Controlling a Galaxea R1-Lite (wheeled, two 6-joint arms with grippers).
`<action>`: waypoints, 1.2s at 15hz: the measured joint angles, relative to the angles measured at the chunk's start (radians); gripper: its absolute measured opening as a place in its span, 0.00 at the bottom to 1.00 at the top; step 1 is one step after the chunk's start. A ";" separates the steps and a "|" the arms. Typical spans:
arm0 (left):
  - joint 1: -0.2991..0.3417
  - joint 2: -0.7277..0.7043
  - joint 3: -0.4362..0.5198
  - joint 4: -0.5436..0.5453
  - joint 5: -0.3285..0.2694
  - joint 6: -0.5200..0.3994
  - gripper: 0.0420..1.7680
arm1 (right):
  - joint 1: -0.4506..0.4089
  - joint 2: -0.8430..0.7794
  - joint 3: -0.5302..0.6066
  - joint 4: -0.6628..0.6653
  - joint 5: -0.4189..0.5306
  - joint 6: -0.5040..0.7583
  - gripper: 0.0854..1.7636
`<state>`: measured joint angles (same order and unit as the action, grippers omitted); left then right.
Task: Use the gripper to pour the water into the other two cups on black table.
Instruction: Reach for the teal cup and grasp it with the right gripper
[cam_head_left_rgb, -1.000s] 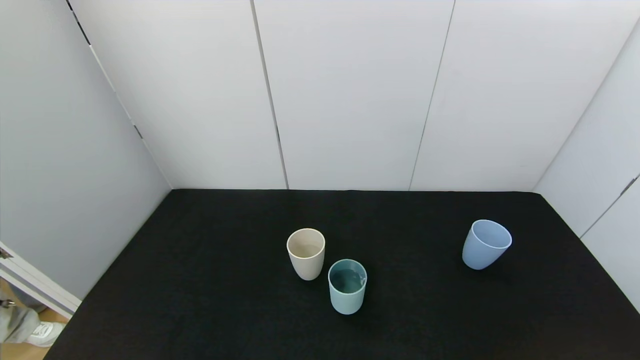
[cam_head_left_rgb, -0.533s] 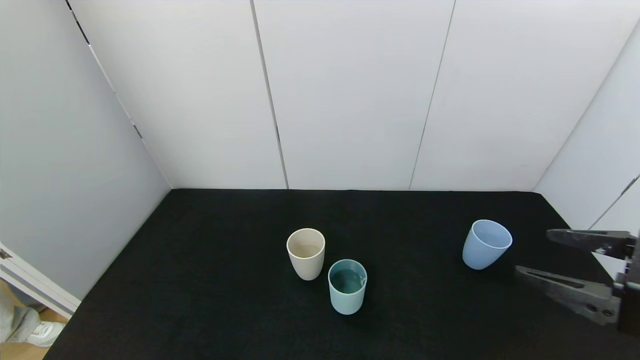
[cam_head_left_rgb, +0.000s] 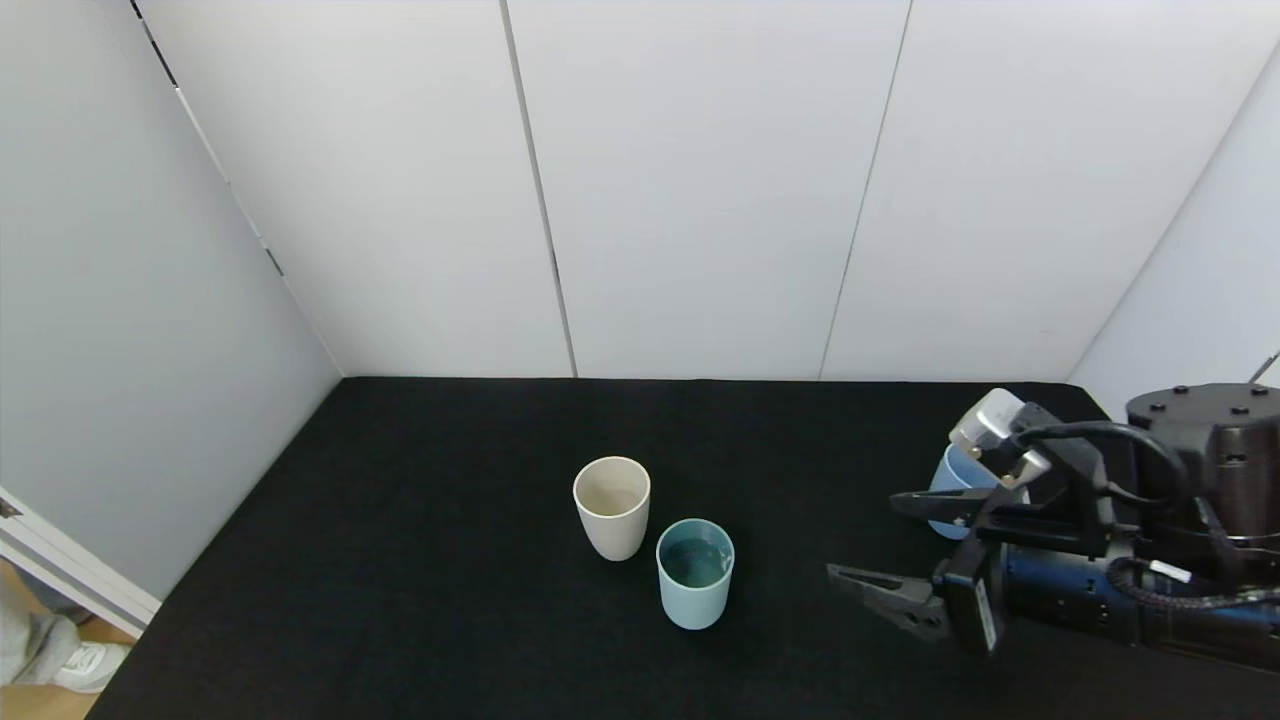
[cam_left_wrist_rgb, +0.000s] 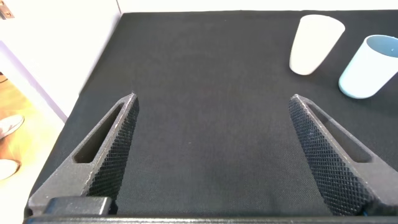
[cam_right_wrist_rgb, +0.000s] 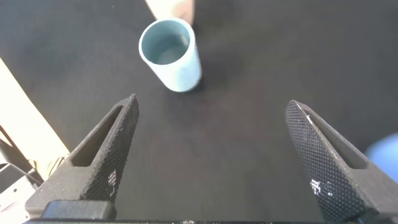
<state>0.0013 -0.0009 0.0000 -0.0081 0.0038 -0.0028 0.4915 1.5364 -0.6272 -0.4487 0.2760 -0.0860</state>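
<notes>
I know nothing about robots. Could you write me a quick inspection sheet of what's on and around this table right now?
Surface: black table, matte cloth-like top.
Job's things: teal cup holding water, upright; cream cup just beside it, upright; blue cup further right, partly hidden behind the arm.
Clutter: nothing seen.
Grippers: right gripper open, empty, pointing towards the teal cup, short of it; left gripper open, empty, above bare table.
Cables: black cable looped on the right arm.
Surroundings: white wall panels; a shoe on the floor, lower left.
</notes>
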 joint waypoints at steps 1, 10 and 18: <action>0.000 0.000 0.000 0.000 0.000 0.000 0.97 | 0.016 0.043 0.013 -0.064 -0.001 0.000 0.97; 0.000 0.000 0.000 0.000 0.000 0.000 0.97 | 0.118 0.338 0.035 -0.349 0.004 0.004 0.97; 0.000 0.000 0.000 0.000 0.000 0.000 0.97 | 0.149 0.481 -0.035 -0.375 0.002 0.003 0.97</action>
<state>0.0013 -0.0009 0.0000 -0.0081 0.0038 -0.0028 0.6406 2.0172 -0.6623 -0.8240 0.2781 -0.0828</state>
